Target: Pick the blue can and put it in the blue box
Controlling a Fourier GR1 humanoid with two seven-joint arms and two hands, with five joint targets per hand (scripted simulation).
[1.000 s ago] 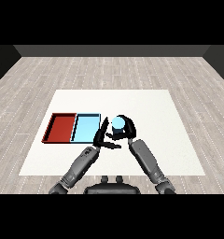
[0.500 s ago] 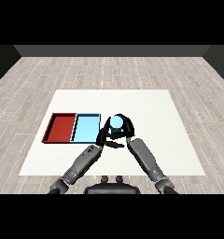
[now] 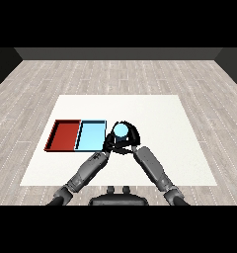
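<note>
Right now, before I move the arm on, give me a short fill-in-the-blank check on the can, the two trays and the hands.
1. The blue cylindrical can is held in the robot's ____ hand.
2. The light blue tray lies directly to the right of the ____ tray.
3. The can is not yet in the light blue tray; it is just to the tray's ____ side.
4. Both trays lie on the ____ table.

Missing words: right; red; right; white

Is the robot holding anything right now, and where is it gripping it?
Yes: its right hand curls round the sides of the blue can.
</note>
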